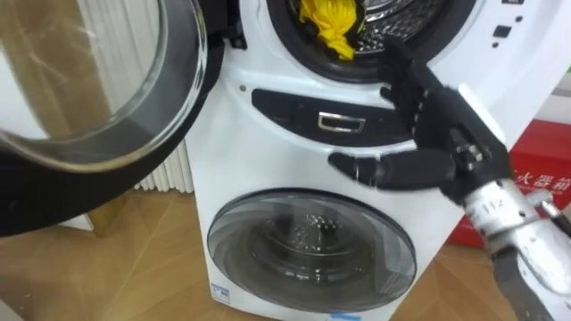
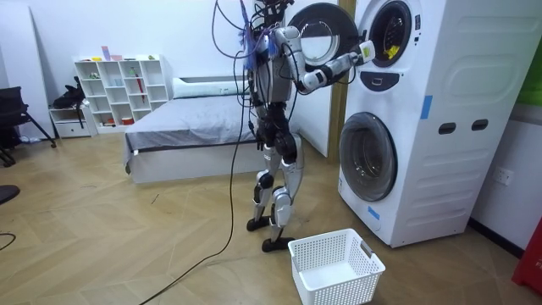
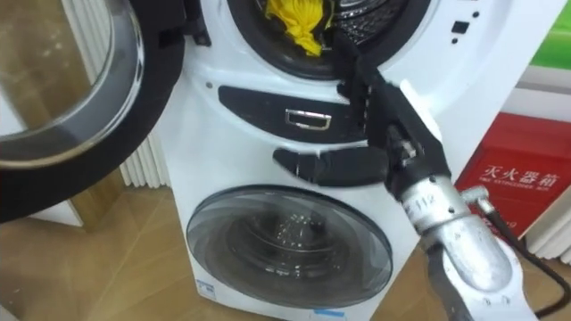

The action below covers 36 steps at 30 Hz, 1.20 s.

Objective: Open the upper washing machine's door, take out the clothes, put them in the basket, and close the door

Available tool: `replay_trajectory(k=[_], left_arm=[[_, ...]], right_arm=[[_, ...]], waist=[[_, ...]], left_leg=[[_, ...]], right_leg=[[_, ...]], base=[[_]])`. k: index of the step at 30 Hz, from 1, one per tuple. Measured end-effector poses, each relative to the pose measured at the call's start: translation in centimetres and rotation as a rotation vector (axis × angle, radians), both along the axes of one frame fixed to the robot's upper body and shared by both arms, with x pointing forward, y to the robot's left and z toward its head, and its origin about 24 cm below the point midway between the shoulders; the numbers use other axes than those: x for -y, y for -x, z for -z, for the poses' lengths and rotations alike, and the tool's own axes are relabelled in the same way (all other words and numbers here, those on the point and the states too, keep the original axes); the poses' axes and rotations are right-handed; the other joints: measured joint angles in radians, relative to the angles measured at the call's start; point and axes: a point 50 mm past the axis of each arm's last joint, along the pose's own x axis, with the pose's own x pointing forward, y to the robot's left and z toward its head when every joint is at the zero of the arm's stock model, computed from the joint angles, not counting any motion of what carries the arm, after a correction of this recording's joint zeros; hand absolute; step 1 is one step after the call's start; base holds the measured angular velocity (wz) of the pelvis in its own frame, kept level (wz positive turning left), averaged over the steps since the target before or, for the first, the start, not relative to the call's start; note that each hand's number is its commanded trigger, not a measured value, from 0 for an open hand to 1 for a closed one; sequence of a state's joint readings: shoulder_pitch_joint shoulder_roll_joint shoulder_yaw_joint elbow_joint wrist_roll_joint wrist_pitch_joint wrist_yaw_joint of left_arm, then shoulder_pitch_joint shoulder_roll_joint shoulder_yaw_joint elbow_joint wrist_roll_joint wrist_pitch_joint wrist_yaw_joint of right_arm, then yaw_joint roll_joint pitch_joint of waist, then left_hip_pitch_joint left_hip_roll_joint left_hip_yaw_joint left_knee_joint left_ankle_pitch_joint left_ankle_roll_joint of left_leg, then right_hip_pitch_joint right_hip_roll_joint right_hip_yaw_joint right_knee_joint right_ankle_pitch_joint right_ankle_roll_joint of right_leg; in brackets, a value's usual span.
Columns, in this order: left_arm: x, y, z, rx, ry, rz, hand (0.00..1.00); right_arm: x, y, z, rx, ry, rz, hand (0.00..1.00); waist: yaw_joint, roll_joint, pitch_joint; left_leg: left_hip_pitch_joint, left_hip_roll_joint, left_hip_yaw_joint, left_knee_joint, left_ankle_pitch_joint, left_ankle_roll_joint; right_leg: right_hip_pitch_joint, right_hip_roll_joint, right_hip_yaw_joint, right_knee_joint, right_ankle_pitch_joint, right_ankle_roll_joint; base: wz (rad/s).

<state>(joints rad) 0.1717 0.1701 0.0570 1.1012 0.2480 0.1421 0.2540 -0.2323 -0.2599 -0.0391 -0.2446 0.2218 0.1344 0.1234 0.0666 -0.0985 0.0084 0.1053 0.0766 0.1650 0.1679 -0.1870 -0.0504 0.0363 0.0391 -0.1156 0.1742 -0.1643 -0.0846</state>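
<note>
Room view, laundry corner: stands on the wooden floor [image 2: 127,246] facing the stacked washing machine [image 2: 440,127], one arm raised to the top unit, with a white basket [image 2: 339,288] set just beside the feet and holding nothing. From the head camera, closer in: reaches the right hand [image 1: 442,138] up to the lower rim of the upper drum [image 1: 397,18], beside the round door [image 1: 98,89] swung wide open to the left. Holds the fingers [image 1: 412,85] straight and close together, tips pointing up at the rim, thumb stuck out sideways below the dark control panel [image 1: 330,120]; pinches nothing. Finds the yellow clothes [image 1: 332,22] bunched at the front of that drum, just beside the fingertips, though hard to say whether touching. Shows no other garment in the visible part of the drum. Behind the closed lower door [image 1: 310,250], reveals bare metal and no laundry, as far as can be made out. Judged from this: opening done, reach nearly complete, grasp not yet made. Remains to close on the yellow bundle, draw it out over the rim and, presumably, drop it in the basket.
</note>
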Motion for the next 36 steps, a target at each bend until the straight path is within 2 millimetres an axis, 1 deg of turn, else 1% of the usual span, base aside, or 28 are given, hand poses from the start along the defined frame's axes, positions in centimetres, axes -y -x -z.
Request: replay_trajectory(k=[2, 4, 6, 9, 10, 11, 12, 13, 14, 16, 17, 18, 19, 20, 21, 23, 24, 25, 26, 27, 28, 29, 30, 31, 32, 34, 35, 36], left_arm=[[-0.1, 0.4, 0.0, -0.016, -0.007, -0.005, 0.0], [-0.2, 0.5, 0.0, -0.024, -0.014, -0.002, 0.0], [-0.6, 1.0, -0.1, -0.054, -0.03, 0.011, 0.0], [-0.8, 1.8, -0.1, -0.084, -0.035, 0.002, 0.0], [-0.7, 2.0, -0.1, -0.089, -0.031, -0.001, 0.0], [-0.5, 2.1, 0.0, -0.095, -0.024, -0.007, 0.0], [-0.3, 1.9, 0.0, -0.09, -0.016, -0.006, 0.0], [-0.2, 1.8, 0.1, -0.087, -0.014, -0.005, 0.0], [-0.2, 1.7, 0.1, -0.085, -0.012, -0.006, 0.0], [-0.3, 2.2, 0.1, -0.099, -0.015, -0.02, 0.0], [-0.5, 2.8, 0.0, -0.12, -0.02, -0.027, 0.0], [-0.5, 3.0, 0.0, -0.129, -0.022, -0.03, 0.0], [-0.5, 3.0, 0.0, -0.129, -0.021, -0.029, 0.0], [-0.5, 2.8, 0.0, -0.124, -0.018, -0.028, 0.0], [-0.4, 2.5, 0.0, -0.117, -0.013, -0.026, 0.0], [-0.4, 1.8, 0.0, -0.098, -0.009, -0.02, 0.0], [-0.4, 1.2, -0.1, -0.083, -0.005, -0.017, 0.0], [-0.4, 0.9, -0.1, -0.076, -0.002, -0.015, 0.0], [-0.3, 0.8, 0.0, -0.075, 0.001, -0.014, 0.0], [-0.2, 0.4, -0.1, -0.064, 0.002, -0.008, 0.0], [-0.2, 0.0, -0.1, -0.051, 0.002, -0.004, 0.0], [-0.2, -0.7, -0.2, -0.031, 0.003, 0.001, 0.0], [-0.2, -1.2, -0.2, -0.017, 0.002, 0.006, 0.0], [-0.2, -1.4, -0.2, -0.013, 0.004, 0.006, 0.0], [-0.2, -1.5, -0.3, -0.012, 0.004, 0.011, 0.0], [-0.1, -1.8, -0.3, -0.007, 0.004, 0.021, 0.0], [-0.1, -2.1, -0.3, -0.003, 0.002, 0.032, 0.0], [-0.2, -2.2, -0.4, -0.004, -0.003, 0.051, 0.0]], right_arm=[[0.0, -0.4, -0.3, 0.001, 0.002, 0.023, 0.0], [-0.1, -0.5, -0.5, 0.011, 0.017, 0.042, 0.0], [-0.2, -0.9, -0.2, 0.0, 0.021, 0.068, 0.0], [0.1, -1.0, 0.1, -0.015, -0.007, 0.099, 0.0], [0.2, -1.1, 0.2, -0.018, -0.01, 0.108, 0.0], [0.4, -1.3, 0.5, -0.032, -0.014, 0.13, 0.0], [0.6, -1.4, 0.8, -0.044, -0.018, 0.153, 0.0], [0.7, -1.4, 0.9, -0.049, -0.019, 0.161, 0.0], [0.7, -1.5, 0.8, -0.044, -0.013, 0.163, 0.0], [0.5, -1.5, 0.7, -0.043, -0.009, 0.162, 0.0], [0.2, -1.5, 0.8, -0.046, -0.006, 0.156, 0.0], [0.1, -1.5, 0.9, -0.048, -0.002, 0.15, 0.0], [0.0, -1.6, 1.0, -0.051, -0.005, 0.149, 0.0], [-0.1, -1.7, 0.9, -0.052, -0.01, 0.147, 0.0], [-0.2, -1.6, 0.6, -0.037, -0.013, 0.145, 0.0], [-0.4, -1.5, 0.3, -0.023, -0.019, 0.135, 0.0], [-0.5, -1.4, 0.2, -0.017, -0.023, 0.132, 0.0], [-0.6, -1.4, 0.1, -0.007, -0.023, 0.13, 0.0], [-0.6, -1.4, 0.0, -0.001, -0.023, 0.13, 0.0], [-0.5, -1.3, -0.1, 0.005, -0.019, 0.137, 0.0], [-0.4, -1.3, -0.2, 0.009, -0.013, 0.144, 0.0], [0.0, -1.3, -0.3, 0.014, 0.007, 0.158, 0.0], [0.1, -1.3, -0.2, 0.013, 0.018, 0.169, 0.0], [0.1, -1.3, -0.1, 0.012, 0.025, 0.17, 0.0], [0.1, -1.3, -0.1, 0.011, 0.027, 0.17, 0.0], [0.2, -1.3, 0.1, 0.007, 0.037, 0.179, 0.0], [0.4, -1.4, 0.3, -0.003, 0.033, 0.193, 0.0], [0.7, -1.5, 0.8, -0.02, 0.035, 0.213, 0.0]], waist=[[0.005, -0.009, -0.0048], [0.022, -0.013, -0.0069], [0.044, -0.012, -0.0056], [0.048, -0.017, -0.0026], [0.048, -0.018, -0.0028], [0.048, -0.021, -0.0025], [0.046, -0.03, 0.0023], [0.045, -0.034, 0.0042], [0.051, -0.033, 0.0049], [0.06, -0.032, 0.0055], [0.064, -0.034, 0.0034], [0.054, -0.036, -0.0012], [0.045, -0.041, -0.0042], [0.037, -0.048, -0.0082], [0.029, -0.048, -0.0088], [0.014, -0.035, -0.0028], [0.012, -0.029, -0.0015], [0.013, -0.024, -0.0007], [0.009, -0.015, -0.0016], [-0.012, -0.007, -0.0047], [-0.02, -0.004, -0.0053], [-0.032, 0.0, -0.0055], [-0.034, 0.003, -0.0028], [-0.034, 0.007, -0.0008], [-0.036, 0.008, 0.0011], [-0.05, 0.01, 0.0017], [-0.053, 0.014, 0.0051], [-0.057, 0.019, 0.0075]], left_leg=[[-0.018, 0.002, -0.002, 0.033, -0.005, -0.003], [-0.04, 0.01, -0.001, 0.101, -0.026, -0.005], [-0.087, 0.037, -0.005, 0.263, -0.067, -0.009], [-0.136, 0.064, -0.032, 0.406, -0.079, -0.007], [-0.14, 0.068, -0.03, 0.416, -0.081, -0.006], [-0.149, 0.066, -0.03, 0.418, -0.09, -0.004], [-0.175, 0.047, -0.031, 0.391, -0.092, -0.003], [-0.196, 0.04, -0.03, 0.371, -0.091, -0.004], [-0.244, 0.023, -0.03, 0.319, -0.085, -0.01], [-0.301, 0.011, -0.028, 0.248, -0.015, 0.004], [-0.312, 0.012, -0.029, 0.211, 0.04, 0.008], [-0.312, 0.01, -0.026, 0.181, 0.095, 0.016], [-0.309, 0.001, -0.027, 0.174, 0.1, 0.024], [-0.298, -0.008, -0.019, 0.175, 0.101, 0.032], [-0.293, -0.013, -0.019, 0.181, 0.088, 0.036], [-0.288, -0.018, -0.02, 0.207, 0.07, 0.041], [-0.279, -0.02, -0.008, 0.218, 0.054, 0.046], [-0.27, -0.023, 0.001, 0.225, 0.03, 0.048], [-0.269, -0.026, 0.0, 0.228, 0.018, 0.047], [-0.267, -0.042, -0.001, 0.228, 0.008, 0.053], [-0.264, -0.049, -0.001, 0.229, 0.005, 0.058], [-0.247, -0.058, 0.0, 0.226, 0.002, 0.066], [-0.224, -0.073, 0.012, 0.211, 0.0, 0.077], [-0.202, -0.085, 0.027, 0.194, -0.005, 0.089], [-0.195, -0.093, 0.031, 0.187, -0.01, 0.096], [-0.174, -0.115, 0.044, 0.182, -0.024, 0.117], [-0.153, -0.123, 0.043, 0.172, -0.03, 0.127], [-0.122, -0.124, 0.039, 0.158, -0.032, 0.133]], right_leg=[[-0.002, 0.003, -0.01, 0.011, -0.002, -0.003], [-0.001, 0.003, -0.013, 0.031, -0.018, -0.007], [0.003, 0.009, -0.012, 0.081, -0.056, -0.019], [0.034, 0.019, -0.02, 0.103, -0.083, -0.039], [0.044, 0.022, -0.018, 0.104, -0.087, -0.044], [0.056, 0.027, -0.006, 0.104, -0.092, -0.05], [0.058, 0.025, 0.009, 0.105, -0.096, -0.053], [0.054, 0.022, 0.012, 0.104, -0.098, -0.053], [0.049, 0.023, 0.016, 0.098, -0.097, -0.054], [0.053, 0.02, 0.021, 0.095, -0.1, -0.056], [0.065, 0.019, 0.035, 0.082, -0.102, -0.053], [0.074, 0.015, 0.036, 0.075, -0.107, -0.045], [0.078, 0.01, 0.035, 0.071, -0.108, -0.042], [0.079, 0.0, 0.031, 0.06, -0.109, -0.035], [0.083, -0.006, 0.026, 0.055, -0.108, -0.029], [0.097, -0.016, 0.01, 0.061, -0.108, -0.016], [0.105, -0.025, -0.007, 0.07, -0.117, 0.002], [0.111, -0.037, -0.031, 0.088, -0.135, 0.035], [0.112, -0.041, -0.038, 0.102, -0.143, 0.049], [0.107, -0.054, -0.047, 0.133, -0.16, 0.078], [0.102, -0.063, -0.055, 0.155, -0.167, 0.091], [0.089, -0.085, -0.067, 0.205, -0.179, 0.112], [0.064, -0.112, -0.077, 0.278, -0.185, 0.123], [0.038, -0.141, -0.084, 0.36, -0.186, 0.123], [0.024, -0.155, -0.085, 0.4, -0.185, 0.123], [-0.015, -0.203, -0.108, 0.512, -0.171, 0.131], [-0.03, -0.219, -0.111, 0.571, -0.139, 0.128], [-0.049, -0.221, -0.109, 0.615, -0.098, 0.129]], base=[[0.1], [0.04], [-0.07], [0.13], [0.28], [0.27], [0.25], [0.06], [-0.17], [-0.35], [-0.31], [-0.12], [0.1], [0.09], [0.05], [-0.04], [-0.19], [-0.21], [-0.04], [0.11], [0.23], [0.1], [-0.13], [-0.29], [-0.29], [-0.1], [-0.07], [-0.05]])
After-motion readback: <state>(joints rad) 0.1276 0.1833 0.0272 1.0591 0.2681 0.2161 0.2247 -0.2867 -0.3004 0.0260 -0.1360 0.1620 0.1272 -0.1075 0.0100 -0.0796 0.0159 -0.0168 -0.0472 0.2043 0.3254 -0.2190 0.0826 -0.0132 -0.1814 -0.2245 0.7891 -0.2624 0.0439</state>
